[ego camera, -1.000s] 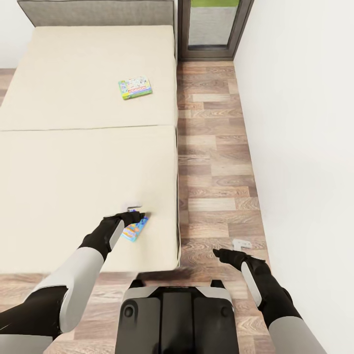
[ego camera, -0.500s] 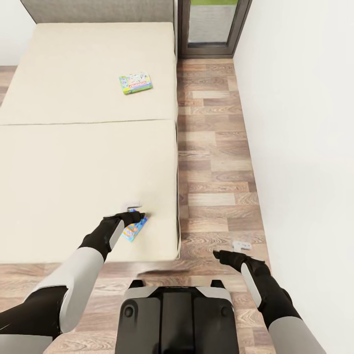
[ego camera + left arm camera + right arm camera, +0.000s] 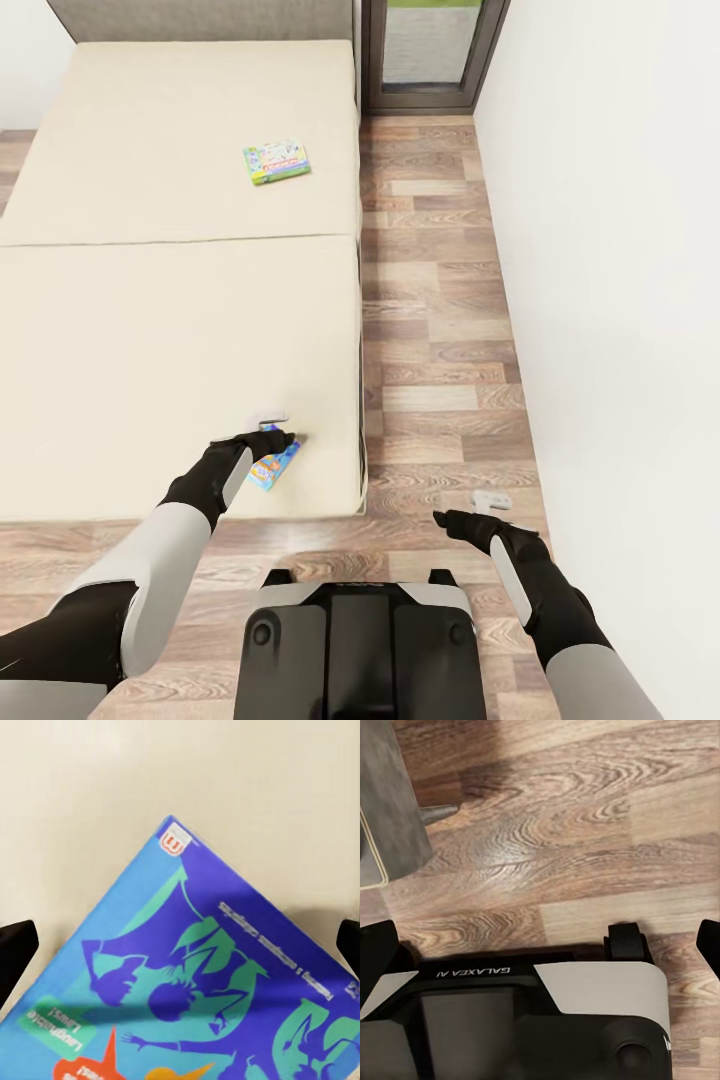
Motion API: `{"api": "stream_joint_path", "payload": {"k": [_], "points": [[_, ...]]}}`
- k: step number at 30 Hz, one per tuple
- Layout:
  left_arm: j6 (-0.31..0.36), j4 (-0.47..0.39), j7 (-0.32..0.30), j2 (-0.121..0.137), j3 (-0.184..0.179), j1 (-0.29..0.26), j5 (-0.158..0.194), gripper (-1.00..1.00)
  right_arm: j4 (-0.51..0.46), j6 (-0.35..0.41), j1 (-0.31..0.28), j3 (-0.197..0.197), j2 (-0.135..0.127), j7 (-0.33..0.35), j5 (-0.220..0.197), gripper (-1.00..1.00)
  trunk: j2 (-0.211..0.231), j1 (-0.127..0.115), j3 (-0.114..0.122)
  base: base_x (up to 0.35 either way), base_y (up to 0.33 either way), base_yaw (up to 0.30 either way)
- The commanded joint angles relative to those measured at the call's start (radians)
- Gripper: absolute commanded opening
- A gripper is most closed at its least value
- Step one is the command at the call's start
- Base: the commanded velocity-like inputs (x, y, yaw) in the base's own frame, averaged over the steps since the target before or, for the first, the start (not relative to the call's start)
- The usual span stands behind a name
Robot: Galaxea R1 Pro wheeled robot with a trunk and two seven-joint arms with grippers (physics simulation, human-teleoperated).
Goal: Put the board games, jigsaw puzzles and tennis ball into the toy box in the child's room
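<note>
The left gripper (image 3: 283, 428) hangs with its fingers spread wide over the blue, thin, flat cardboard board game (image 3: 202, 982), which lies near the front right corner of the wide beige bed (image 3: 150, 330). It is probably light, stiff and slick-faced, so pinching it across an overhanging edge should beat pressing on its face. A second, green-edged board game (image 3: 275, 162) lies near the bed's far right edge, and the right gripper (image 3: 480, 505) is open and empty over the wood-plank floor (image 3: 440, 330).

Arms: light grey upper sleeves, then black forearms, each with a pale grey panel along the side.
Left gripper (image 3: 280, 428): black fingers, one pale piece beside them.
Right gripper (image 3: 480, 505): black — a pale piece beside the wrist.
Base (image 3: 547, 1020): black and white shell — marked "GALAXEA AI", a round black knob at one corner.
</note>
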Motion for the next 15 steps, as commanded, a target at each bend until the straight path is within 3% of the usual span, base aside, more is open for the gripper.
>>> {"api": "stream_joint_path", "payload": {"k": [1, 15], "points": [[0.006, -0.002, -0.004, -0.001, 0.008, 0.0, -0.001, 1.0, -0.001, 0.006, 0.0, -0.004, 0.001, 0.004, -0.002, 1.0, -0.002, 0.0, -0.001, -0.097, 0.0, 0.0], [0.006, -0.002, -0.004, -0.001, 0.008, 0.0, -0.001, 1.0, 0.005, 0.006, 0.0, -0.004, 0.001, 0.004, -0.002, 1.0, -0.002, 0.0, -0.001, -0.055, 0.0, 0.0]]}}
